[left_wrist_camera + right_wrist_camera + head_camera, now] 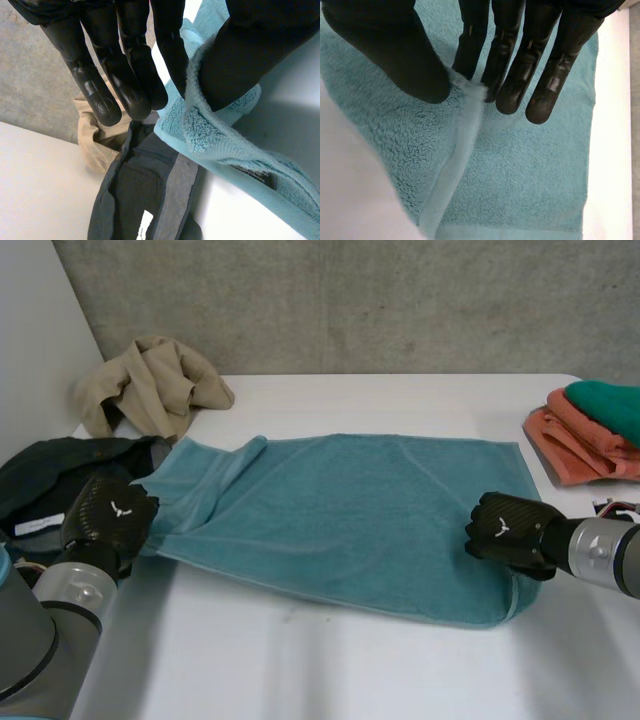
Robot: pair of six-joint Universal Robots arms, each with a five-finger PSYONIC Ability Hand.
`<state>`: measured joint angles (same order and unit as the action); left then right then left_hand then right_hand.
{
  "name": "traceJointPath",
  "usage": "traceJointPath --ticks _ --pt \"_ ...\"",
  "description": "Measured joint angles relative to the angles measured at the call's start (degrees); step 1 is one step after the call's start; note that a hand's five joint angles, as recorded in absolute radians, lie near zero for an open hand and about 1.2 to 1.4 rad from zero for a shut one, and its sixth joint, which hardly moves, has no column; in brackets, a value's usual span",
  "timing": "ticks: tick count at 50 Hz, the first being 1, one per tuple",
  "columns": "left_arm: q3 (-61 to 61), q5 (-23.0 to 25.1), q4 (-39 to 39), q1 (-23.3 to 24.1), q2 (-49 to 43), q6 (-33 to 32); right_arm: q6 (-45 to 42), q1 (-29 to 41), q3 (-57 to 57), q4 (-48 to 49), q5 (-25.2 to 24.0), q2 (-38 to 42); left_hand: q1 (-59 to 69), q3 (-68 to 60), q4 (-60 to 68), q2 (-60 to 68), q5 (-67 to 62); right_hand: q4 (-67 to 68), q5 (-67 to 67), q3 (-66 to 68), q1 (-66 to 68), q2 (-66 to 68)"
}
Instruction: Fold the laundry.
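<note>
White surface [300, 660] beneath a concrete wall [350, 300] carries the teal towel [350, 510], spread nearly flat. Left hand [108, 515] pinches the towel's left end; right hand [505, 530] pinches hem at its right end. Dark garment [60, 465] and beige garment [150, 385] lie beyond the towel's left end. First fold seems in hand; next, both ends likely need lifting together and carrying across.

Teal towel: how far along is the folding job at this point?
Done: folded cloths stacked at the table's right edge. In hand: the teal towel lies spread out, left hand pinching its left end, right hand pinching its right end. Remaining: the fold itself, plus the crumpled beige garment and dark garment.
</note>
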<state>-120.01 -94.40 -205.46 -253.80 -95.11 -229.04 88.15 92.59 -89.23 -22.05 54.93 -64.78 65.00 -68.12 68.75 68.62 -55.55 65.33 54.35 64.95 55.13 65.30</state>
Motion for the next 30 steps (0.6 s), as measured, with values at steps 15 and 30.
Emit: traceJointPath --ticks 15,30 --pt "-1.7 -0.5 1.6 0.3 2.6 -0.2 12.5 -8.3 -6.7 -2.9 6.8 -7.5 0.0 0.0 0.0 0.0 0.0 2.7 2.1 2.6 0.3 1.7" --pt "-4.5 -0.7 16.5 0.4 9.3 -0.5 12.9 -23.5 -11.6 -13.2 10.2 -15.2 0.0 0.0 0.0 0.0 0.0 2.7 2.1 2.6 0.3 1.7"
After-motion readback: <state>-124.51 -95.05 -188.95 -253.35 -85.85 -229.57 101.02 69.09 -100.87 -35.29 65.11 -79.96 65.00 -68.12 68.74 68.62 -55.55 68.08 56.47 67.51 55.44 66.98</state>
